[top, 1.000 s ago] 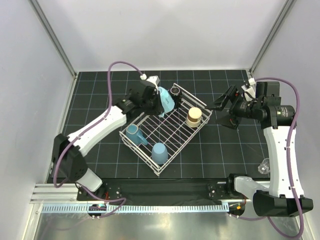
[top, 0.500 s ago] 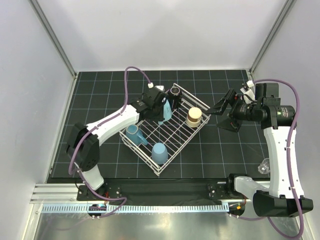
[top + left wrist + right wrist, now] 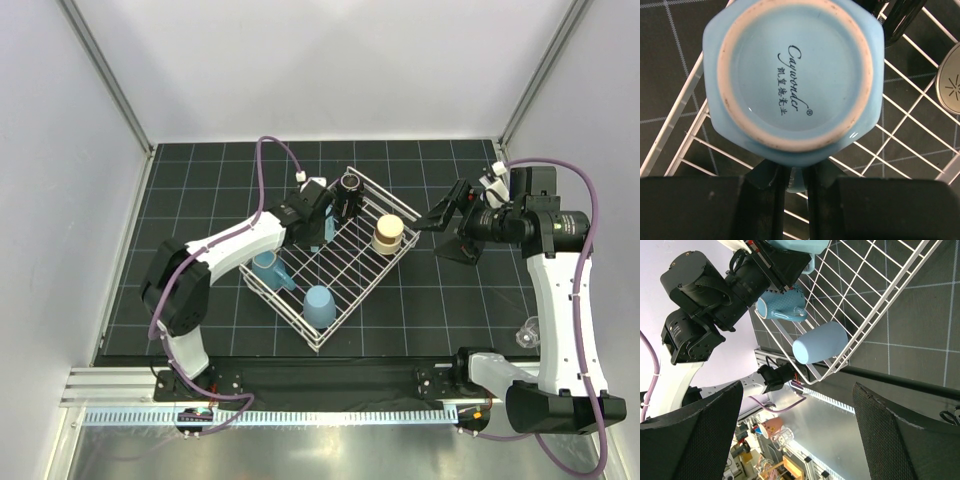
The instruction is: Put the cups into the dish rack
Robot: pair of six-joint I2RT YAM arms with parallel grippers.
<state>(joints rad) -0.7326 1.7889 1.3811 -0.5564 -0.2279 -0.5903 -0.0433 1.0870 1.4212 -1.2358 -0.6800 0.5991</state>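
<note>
Views from overhead and from both wrists, read from the near edge outward. Nearest, on the right of the dark gridded counter, a clear glass cup stands alone beside the right arm, well apart from the dish rack. The rack sits at mid-counter, turned diagonally. In its near corner is the light blue tumbler, closed end uppermost. Just beyond it, along the left side, is the blue handled mug. The beige cup occupies the right-hand corner. Level with it and outside the rack, to its right, the right pincer hangs above the counter with its fingers spread wide and nothing between them. Its wrist view looks across the rack's near corner towards the tumbler and the blue mug. Farther in, the left pincer reaches over the rack's far-left side, its fingers drawn almost together on the handle of the pale blue handled mug. That mug is held within the rack's outline, its printed base turned towards the wrist camera and the wire grid visible around it. Whether its rim rests on the wires cannot be told. At the far corner, just beside the held mug, the small dark cup stands in the rack.
</note>
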